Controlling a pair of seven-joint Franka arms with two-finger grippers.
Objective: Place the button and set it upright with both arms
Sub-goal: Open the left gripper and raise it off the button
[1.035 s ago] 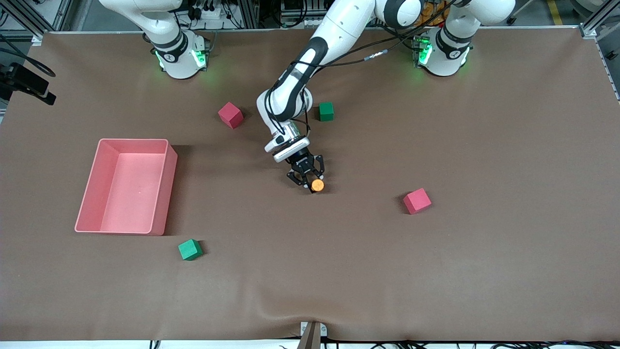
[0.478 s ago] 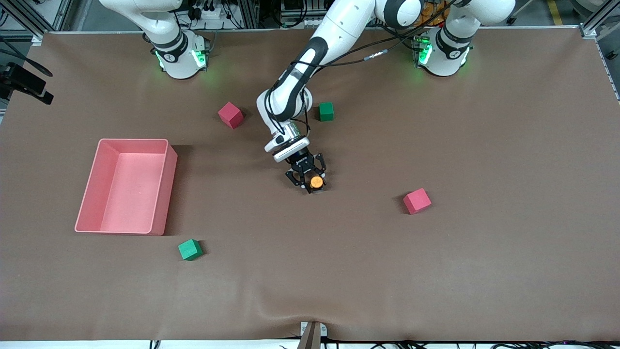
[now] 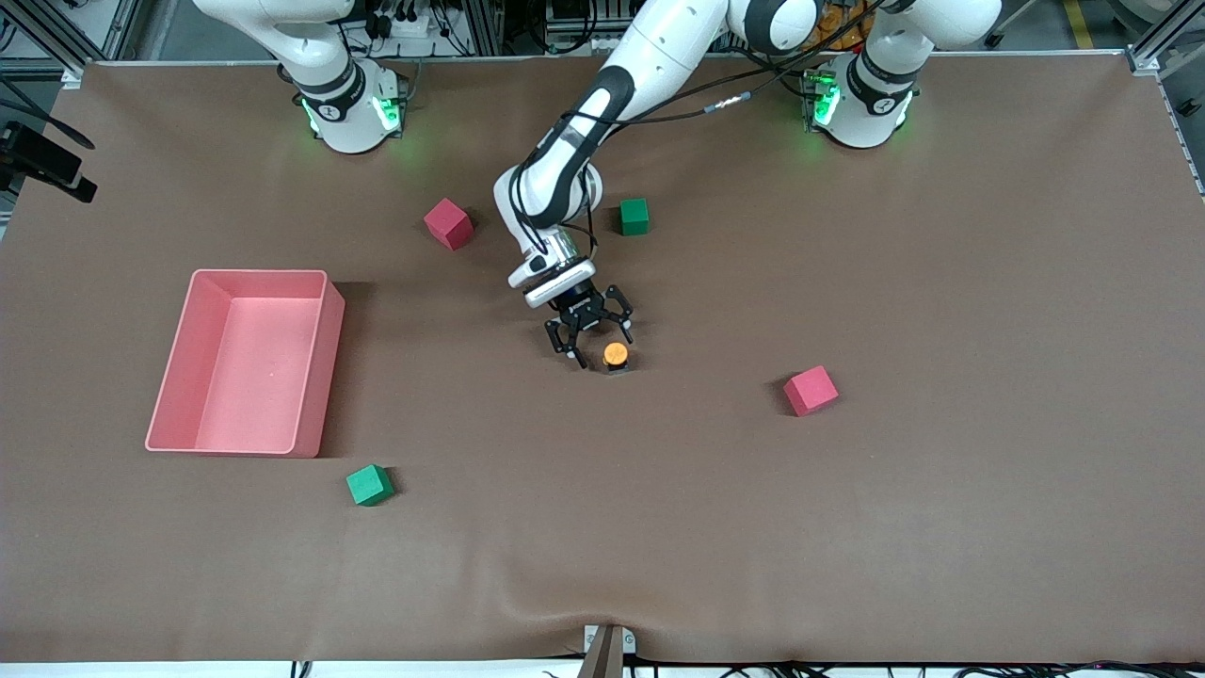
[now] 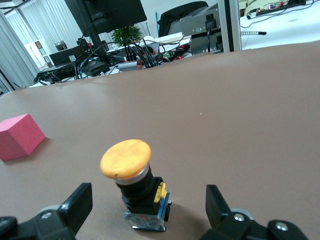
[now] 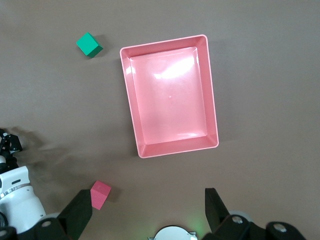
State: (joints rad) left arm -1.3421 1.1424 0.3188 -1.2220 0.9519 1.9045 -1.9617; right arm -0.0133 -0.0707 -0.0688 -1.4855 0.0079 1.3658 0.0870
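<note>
The button (image 3: 616, 355) stands on the brown table (image 3: 847, 518) near its middle, orange cap up, on its black body. In the left wrist view the button (image 4: 135, 182) leans slightly and touches neither finger. My left gripper (image 3: 600, 343) is just behind it, open, with its fingers (image 4: 76, 204) wide on both sides of the body. My right gripper (image 5: 147, 212) is open and empty, held high over the right arm's end of the table near its base; the front view shows it at its far left edge, partly cut off.
A pink bin (image 3: 325, 377) sits toward the right arm's end. Red cubes (image 3: 448, 223) (image 3: 811, 390) and green cubes (image 3: 634, 216) (image 3: 369, 485) lie scattered around the button. The green cube by the left arm's elbow is the closest.
My left gripper has opened and let go of the button, then drawn back a little. The button stays standing on the table. The right arm has not moved.
</note>
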